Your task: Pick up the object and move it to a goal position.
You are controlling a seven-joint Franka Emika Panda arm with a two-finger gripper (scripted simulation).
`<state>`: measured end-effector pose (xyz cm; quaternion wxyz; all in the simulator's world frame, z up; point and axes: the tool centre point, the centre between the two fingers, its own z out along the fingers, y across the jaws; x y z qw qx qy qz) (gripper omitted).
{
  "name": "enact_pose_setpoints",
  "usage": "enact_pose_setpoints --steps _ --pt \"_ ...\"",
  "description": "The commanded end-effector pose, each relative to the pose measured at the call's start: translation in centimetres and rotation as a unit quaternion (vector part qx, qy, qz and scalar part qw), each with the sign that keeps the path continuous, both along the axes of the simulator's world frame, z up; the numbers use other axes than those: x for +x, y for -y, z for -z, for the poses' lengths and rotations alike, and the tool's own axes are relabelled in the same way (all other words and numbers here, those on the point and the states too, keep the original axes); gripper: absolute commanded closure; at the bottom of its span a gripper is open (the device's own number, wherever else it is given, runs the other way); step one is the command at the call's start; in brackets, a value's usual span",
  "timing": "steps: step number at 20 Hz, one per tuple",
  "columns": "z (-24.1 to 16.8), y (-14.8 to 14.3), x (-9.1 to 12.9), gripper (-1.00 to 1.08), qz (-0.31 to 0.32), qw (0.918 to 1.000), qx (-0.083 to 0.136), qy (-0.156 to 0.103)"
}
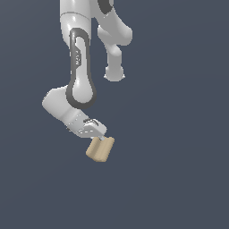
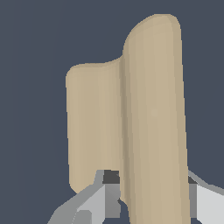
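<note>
One object (image 2: 131, 122) fills the wrist view: a tan, round-edged block with a stepped outline and a shallow groove running along its length. Two grey fingers (image 2: 103, 192) bracket its near end, one on each side, and both appear to touch the block. The pincer (image 1: 102, 136) is therefore judged to be pinching the object, with the jaws set across its narrow dimension. This placement suits a part roughly as wide as the jaw gap, since a grip across the short side leaves the long body free ahead of the fingers.

In the exterior view the object (image 1: 100, 150) hangs just below the pincer, at about 5 o'clock from the wrist housing. No shadow or contact line is visible beneath it, so whether it rests on the tabletop or is already lifted cannot be told. The block is tilted: its long axis appears to run from about 1 o'clock, at the fingertips, down to about 7 o'clock.

The arm (image 1: 80, 67) rises toward 12 o'clock behind the wrist. No goal marker is visible in either view, so the remaining travel cannot be judged.
</note>
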<state>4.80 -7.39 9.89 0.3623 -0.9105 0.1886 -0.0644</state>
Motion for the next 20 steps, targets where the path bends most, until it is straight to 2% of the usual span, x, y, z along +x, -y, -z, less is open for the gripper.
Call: enact_pose_setpoints --steps 1,11,20 --pt "-1.3 2.3 0.4 1.08 0.000 1.0000 -0.001 -0.001" --pt "-6.2 11.0 2.5 1.08 0.000 1.0000 -0.001 -0.001" --pt "-8.8 15.6 3.9 1.08 0.000 1.0000 0.000 0.001"
